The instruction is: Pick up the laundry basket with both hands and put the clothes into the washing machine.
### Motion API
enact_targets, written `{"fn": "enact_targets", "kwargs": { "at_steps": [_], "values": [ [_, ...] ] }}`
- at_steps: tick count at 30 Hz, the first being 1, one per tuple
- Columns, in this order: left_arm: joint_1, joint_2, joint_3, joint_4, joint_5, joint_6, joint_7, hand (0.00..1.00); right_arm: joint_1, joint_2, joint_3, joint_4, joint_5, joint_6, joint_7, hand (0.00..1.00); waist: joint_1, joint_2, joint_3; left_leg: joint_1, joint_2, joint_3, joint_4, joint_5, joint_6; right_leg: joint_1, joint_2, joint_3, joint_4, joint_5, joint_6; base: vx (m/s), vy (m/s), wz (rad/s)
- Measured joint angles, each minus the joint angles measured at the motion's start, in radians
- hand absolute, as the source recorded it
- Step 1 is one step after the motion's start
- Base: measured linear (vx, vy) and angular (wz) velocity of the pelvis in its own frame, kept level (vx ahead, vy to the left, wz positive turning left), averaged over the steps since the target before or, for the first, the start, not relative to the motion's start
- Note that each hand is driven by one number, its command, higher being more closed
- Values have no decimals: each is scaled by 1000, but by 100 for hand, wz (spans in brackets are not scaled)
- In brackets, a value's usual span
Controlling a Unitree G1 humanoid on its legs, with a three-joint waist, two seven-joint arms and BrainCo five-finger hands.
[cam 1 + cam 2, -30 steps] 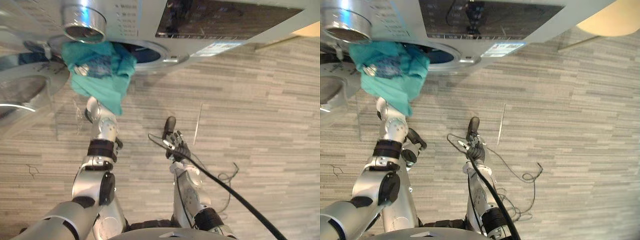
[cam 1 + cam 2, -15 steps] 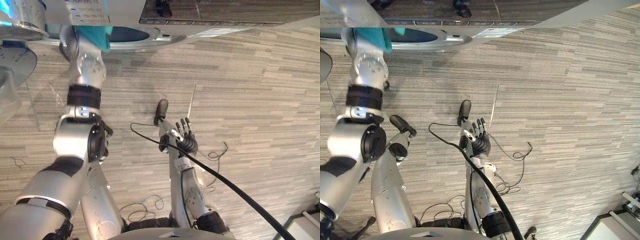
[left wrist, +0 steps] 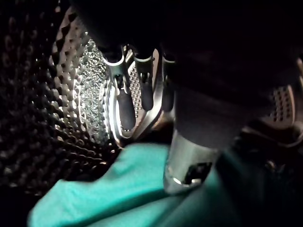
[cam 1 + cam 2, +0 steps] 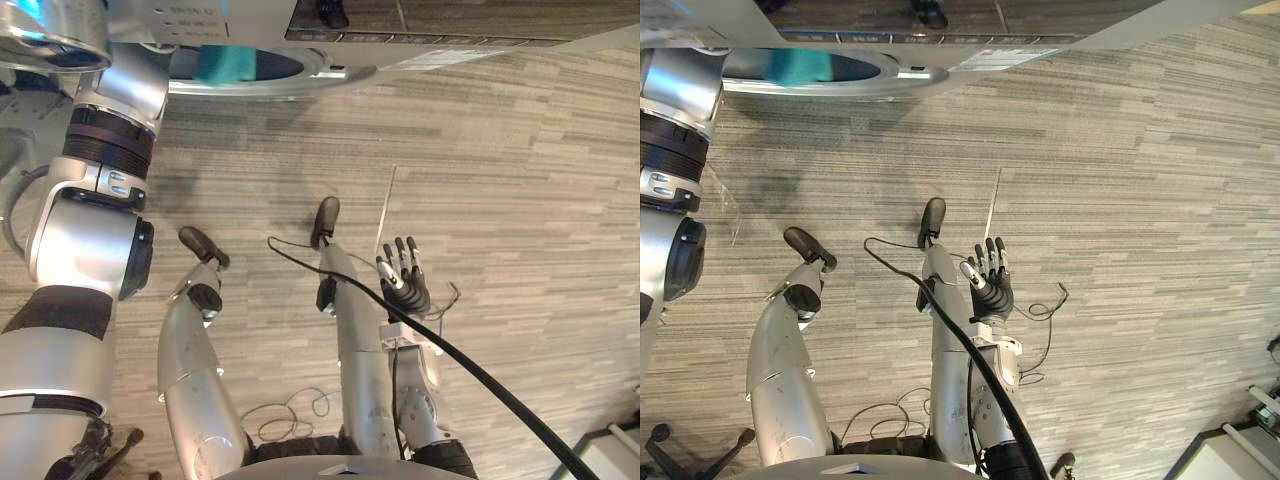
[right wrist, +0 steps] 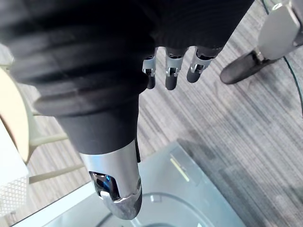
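The left hand's [image 3: 145, 85] dark-tipped fingers [image 3: 123, 106] are stretched out nearly straight and released, holding nothing, their tips close to the perforated metal wall of the drum [image 3: 57, 94]. Its thumb [image 3: 189, 161] stands apart from them, over a teal garment [image 3: 118, 189] that lies bunched in the drum just beside the hand. Whether the thumb touches the cloth I cannot tell. In the eye views the left arm reaches up and into the round door opening [image 4: 320, 72] of the washing machine [image 4: 430, 30], and a patch of the same teal cloth shows inside that opening, next to the arm.

The right hand [image 4: 404, 282] is released too: its fingers [image 5: 170, 75] are straight and side by side, grasping nothing, with the thumb [image 5: 118, 194] set off from them. It hangs in the air above the grey wood-grain plank floor [image 4: 520, 200], well apart from the machine and from the garment, palm turned away from the head camera. In its wrist view the fingers point toward the floor, and the pale grey front of the washing machine shows past the thumb
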Motion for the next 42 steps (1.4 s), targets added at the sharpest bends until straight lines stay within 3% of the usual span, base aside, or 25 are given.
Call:
{"fn": "enact_targets", "kwargs": {
  "at_steps": [2, 5, 9, 13, 17, 20, 23, 25, 27, 32, 34, 36, 38, 40, 41, 42],
  "values": [
    [0, 6, -13, 0, 2, -1, -57, 0, 19, 0, -8, -4, 1, 9, 15, 0, 0, 0, 0, 0, -4, 3, 0, 0, 0, 2, -2, 6, -11, 3, 2, -24, -36, -1],
    [3, 9, -13, 0, 19, -2, -82, 0, 41, 0, -8, -4, 0, 27, 32, 0, -2, 0, 0, 0, -4, 3, 0, 0, 0, 5, -1, 8, -22, 8, 5, -16, -29, -2],
    [9, 7, -15, -5, 182, -8, -104, 0, 42, 0, -7, -5, 0, 27, 38, 0, -12, -1, 0, -5, 0, 3, 4, -1, 1, 10, 3, 14, -44, 34, 12, -13, -19, -2],
    [14, 8, -13, -5, 209, -14, -139, 0, 47, 1, -7, -3, -1, 27, 45, 0, -23, -1, -1, -11, 7, 1, 9, -3, 4, 17, 8, 19, -62, 43, 15, -35, -35, -2],
    [49, -7, 56, -15, -28, -36, -137, 0, 49, 2, -7, 1, -12, 48, 44, 0, -32, 0, -1, -10, 19, -8, 16, -1, 3, 29, 19, 19, -65, 43, 15, -24, -44, -3],
    [155, -60, 165, -27, -92, -77, -120, 0, 49, 7, -7, 9, -20, 53, 35, 0, -34, 1, -1, 7, 19, -7, 17, 3, 4, 41, 20, 19, -61, 42, 15, -11, -36, -1],
    [352, -120, 280, -59, -146, -98, -111, 0, 49, 12, -7, 19, -32, 59, 28, 0, -28, 1, -1, 64, 19, -3, 19, 4, 3, 75, 17, 21, -18, 7, 12, 7, -38, 2],
    [562, -197, 390, -61, -188, -122, -110, 0, 47, 17, -10, 53, -85, 70, 18, 0, -21, 1, -2, 145, 19, -3, 17, 4, 2, 122, 11, 21, 59, -49, 6, 24, -28, 8],
    [748, -264, 420, -62, -244, -131, -113, 0, 46, 18, -21, 93, -139, 82, 11, 0, -3, 2, -3, 227, 17, -2, 15, -3, -9, 172, 3, 25, 124, -100, 0, 50, -18, 9],
    [1280, -448, 360, -91, -442, -176, -187, 0, 57, -19, -54, 246, -269, 148, -7, 0, 28, 19, -108, 423, -9, -40, -4, -28, -35, 323, -32, 1, 299, -256, -1, 78, -50, 32],
    [1430, -479, 307, -98, -507, -194, -222, 0, 72, -30, -52, 315, -328, 163, -6, 0, 45, 24, -168, 491, -40, -68, -54, -11, -50, 390, -56, -29, 326, -306, -2, 85, -122, 66],
    [1536, -491, 265, -119, -584, -226, -259, 0, 82, -44, -54, 423, -389, 172, -3, 0, 61, 48, -252, 544, -89, -126, -173, 48, -67, 473, -76, -102, 300, -337, -1, 77, -157, 88],
    [1565, -493, 257, -124, -624, -246, -280, 0, 80, -52, -66, 531, -414, 176, -2, 0, 59, 70, -293, 584, -121, -164, -282, 100, -63, 540, -90, -173, 256, -340, 2, 70, -138, 103],
    [1566, -491, 247, -123, -636, -250, -297, 0, 71, -68, -89, 621, -421, 181, -2, 0, 58, 90, -318, 614, -123, -154, -328, 109, -49, 597, -92, -225, 212, -332, 3, 64, -55, 75],
    [1574, -485, 233, -122, -636, -250, -303, 0, 50, -81, -106, 688, -449, 182, -3, 0, 63, 89, -334, 617, -113, -136, -312, 101, -32, 619, -99, -247, 176, -303, -13, 49, 50, 27],
    [1579, -483, 221, -120, -634, -250, -311, 0, 37, -97, -128, 745, -459, 184, -4, 0, 67, 94, -345, 616, -113, -149, -224, 91, -22, 637, -113, -251, 155, -278, -4, 60, 113, 13]
  ]
}}
